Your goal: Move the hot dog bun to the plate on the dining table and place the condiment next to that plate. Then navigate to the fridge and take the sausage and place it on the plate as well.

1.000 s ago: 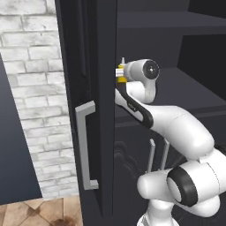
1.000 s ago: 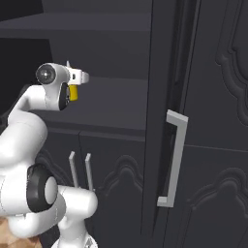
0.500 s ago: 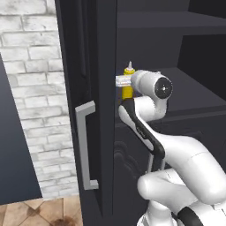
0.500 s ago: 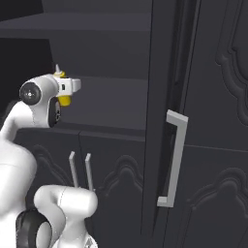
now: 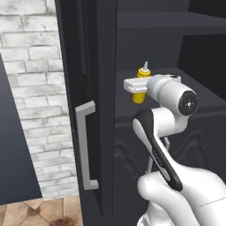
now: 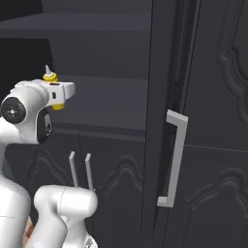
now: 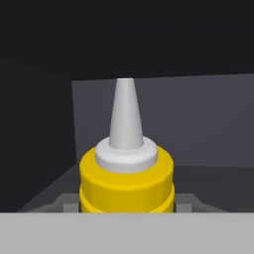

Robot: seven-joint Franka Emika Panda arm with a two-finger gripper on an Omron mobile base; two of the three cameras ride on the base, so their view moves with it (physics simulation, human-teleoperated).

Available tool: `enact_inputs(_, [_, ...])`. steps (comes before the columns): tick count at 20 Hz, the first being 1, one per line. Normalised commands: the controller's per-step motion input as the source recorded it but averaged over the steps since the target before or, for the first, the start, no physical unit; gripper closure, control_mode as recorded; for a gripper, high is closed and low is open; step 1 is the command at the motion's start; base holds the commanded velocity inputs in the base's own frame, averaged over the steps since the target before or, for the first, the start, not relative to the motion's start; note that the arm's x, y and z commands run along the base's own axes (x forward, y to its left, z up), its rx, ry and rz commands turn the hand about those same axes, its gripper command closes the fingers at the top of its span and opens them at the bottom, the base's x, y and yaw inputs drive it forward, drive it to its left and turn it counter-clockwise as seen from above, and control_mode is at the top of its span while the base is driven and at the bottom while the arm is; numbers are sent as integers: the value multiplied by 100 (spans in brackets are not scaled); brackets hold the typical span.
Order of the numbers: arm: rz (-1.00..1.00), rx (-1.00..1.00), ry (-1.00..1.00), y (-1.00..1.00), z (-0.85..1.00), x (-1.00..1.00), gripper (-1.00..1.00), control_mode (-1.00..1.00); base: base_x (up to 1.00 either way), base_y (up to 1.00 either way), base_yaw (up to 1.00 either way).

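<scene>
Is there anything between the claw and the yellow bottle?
No. The claw is already closed on the yellow bottle, which it holds upright in front of the dark cupboard shelf. Nothing sits between them. The table it must go to is out of sight here.

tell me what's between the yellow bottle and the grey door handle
In the left base view, the dark edge of the open cabinet door stands between the condiment and the handle.

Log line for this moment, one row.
stage: condiment carry | gripper: shut on condiment, upright | surroundings: open black cabinet, shelf behind
</scene>
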Motion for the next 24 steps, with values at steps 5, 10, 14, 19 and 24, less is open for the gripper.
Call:
enact_inputs(5, [-9,3,15,-41,14,-99,100,-100,0,0,0])
enact_inputs(10, [-11,0,21,-24,14,-89,100,-100,0,0,0])
enact_inputs(14, [-5,0,17,-16,5,-74,100,-100,0,0,0])
enact_inputs(19, [0,0,6,-29,1,-62,100,-100,0,0,0])
enact_inputs(24, [1,0,8,-12,-16,-36,100,-100,0,0,0])
